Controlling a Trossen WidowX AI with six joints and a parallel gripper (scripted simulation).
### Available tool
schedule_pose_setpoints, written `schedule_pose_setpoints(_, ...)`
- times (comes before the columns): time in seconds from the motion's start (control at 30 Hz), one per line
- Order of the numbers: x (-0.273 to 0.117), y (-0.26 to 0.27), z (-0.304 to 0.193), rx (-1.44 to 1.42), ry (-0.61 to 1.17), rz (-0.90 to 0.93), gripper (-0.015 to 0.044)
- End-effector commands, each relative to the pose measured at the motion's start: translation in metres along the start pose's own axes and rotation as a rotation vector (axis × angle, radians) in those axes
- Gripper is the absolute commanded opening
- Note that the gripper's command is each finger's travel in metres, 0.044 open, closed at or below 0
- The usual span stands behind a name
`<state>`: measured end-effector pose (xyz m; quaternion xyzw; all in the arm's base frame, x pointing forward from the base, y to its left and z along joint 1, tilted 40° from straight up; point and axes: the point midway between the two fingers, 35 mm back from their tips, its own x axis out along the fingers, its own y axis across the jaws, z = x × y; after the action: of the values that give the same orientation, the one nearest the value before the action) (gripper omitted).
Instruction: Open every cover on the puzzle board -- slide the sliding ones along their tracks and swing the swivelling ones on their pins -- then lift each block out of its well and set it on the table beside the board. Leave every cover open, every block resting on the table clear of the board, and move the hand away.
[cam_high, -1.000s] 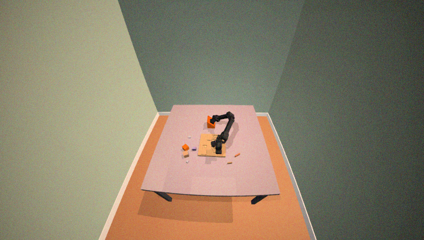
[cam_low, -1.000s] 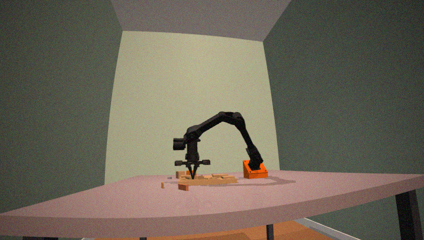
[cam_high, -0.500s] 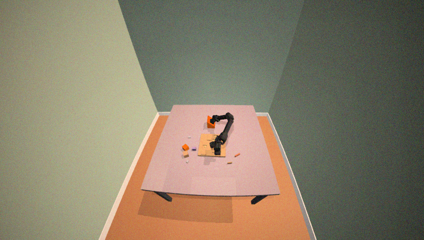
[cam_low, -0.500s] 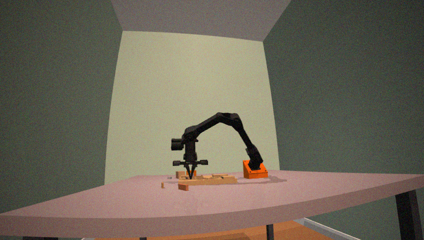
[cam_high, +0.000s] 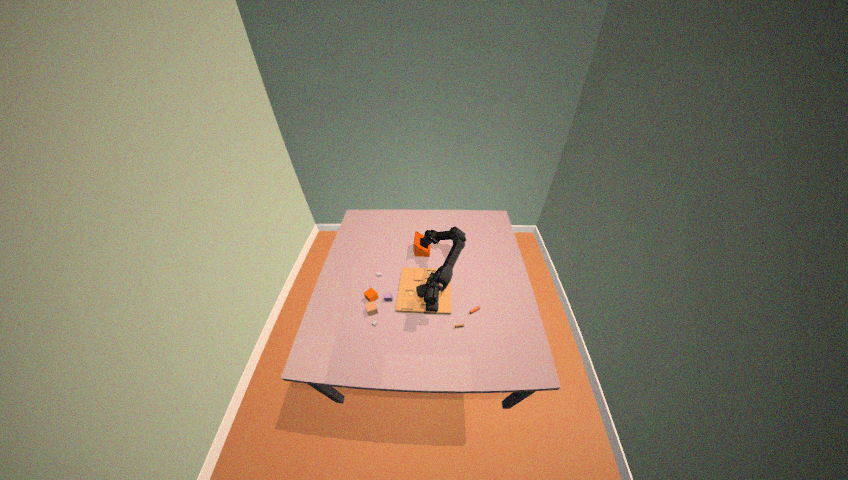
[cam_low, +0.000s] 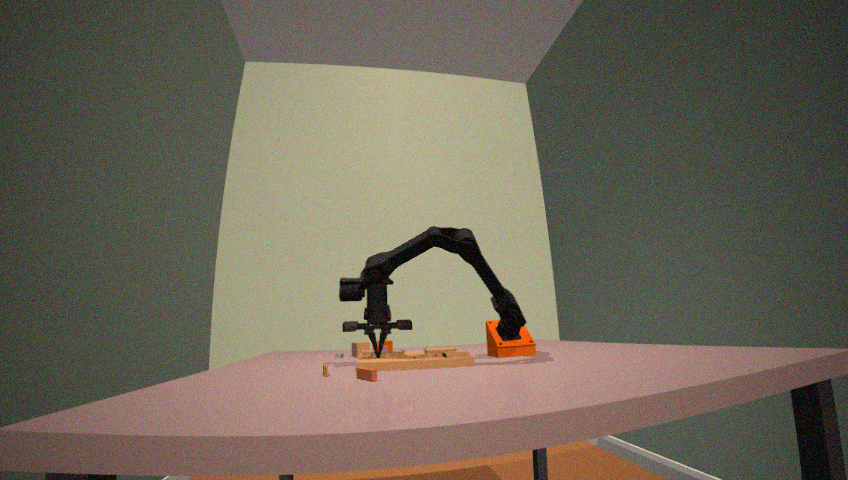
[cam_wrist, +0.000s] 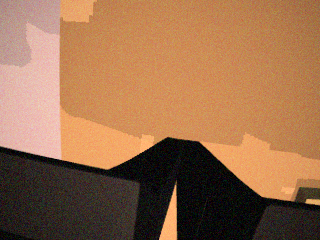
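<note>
The wooden puzzle board lies under my arm. My gripper is shut and empty, its fingertips low over the board, at or just above its surface. In the wrist view a dark-edged well shows at the lower right, partly cut off by a finger. My arm hides much of the board's right half in the top view. Raised pieces stand on the board, but how far each cover is open cannot be told.
Left of the board are an orange cube, a tan cube, a purple block and small pale pieces. On its other side lie a red-orange piece and a small tan piece.
</note>
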<state>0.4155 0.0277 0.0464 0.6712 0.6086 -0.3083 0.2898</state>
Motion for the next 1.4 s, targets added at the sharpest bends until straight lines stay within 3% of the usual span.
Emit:
schedule_pose_setpoints(0.0,-0.005,0.002,0.002,-0.003,0.000,0.004,0.0000)
schedule_pose_setpoints(1.37,-0.052,-0.015,0.007,-0.018,0.000,-0.001,0.0000)
